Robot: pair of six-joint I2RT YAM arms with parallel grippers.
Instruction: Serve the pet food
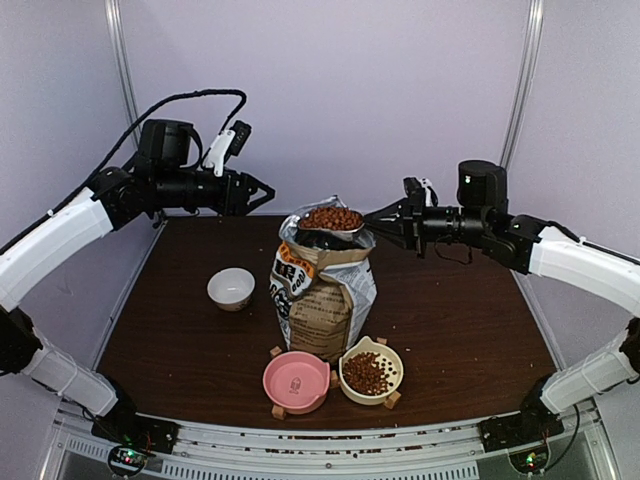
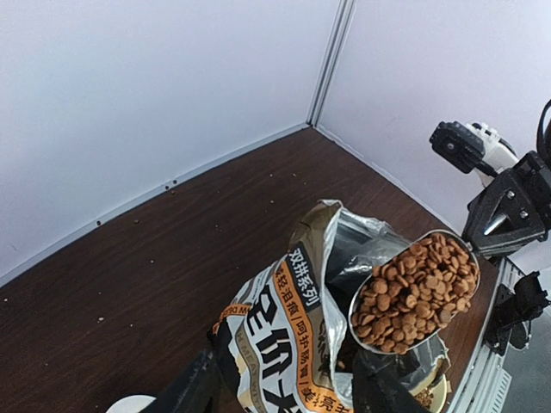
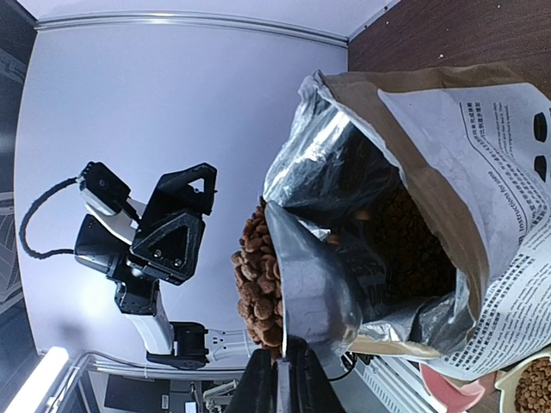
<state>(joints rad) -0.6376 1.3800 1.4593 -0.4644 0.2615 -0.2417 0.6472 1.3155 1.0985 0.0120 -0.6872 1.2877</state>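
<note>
Our right claw [image 1: 388,216] is clamped tight on the narrow end of a metal scoop [image 3: 314,288]. The scoop is heaped with pet food [image 1: 332,216] and sits just above the open mouth of the paper bag [image 1: 325,300]. Our left claw [image 1: 262,195] hangs with its fingers spread, gripping nothing, up left of the bag. More pet food lies in the cream bowl [image 1: 398,358], beside the pink bowl [image 1: 296,380] in front of the bag.

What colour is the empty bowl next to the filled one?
Pink; the bowl shows best in top view.
</note>
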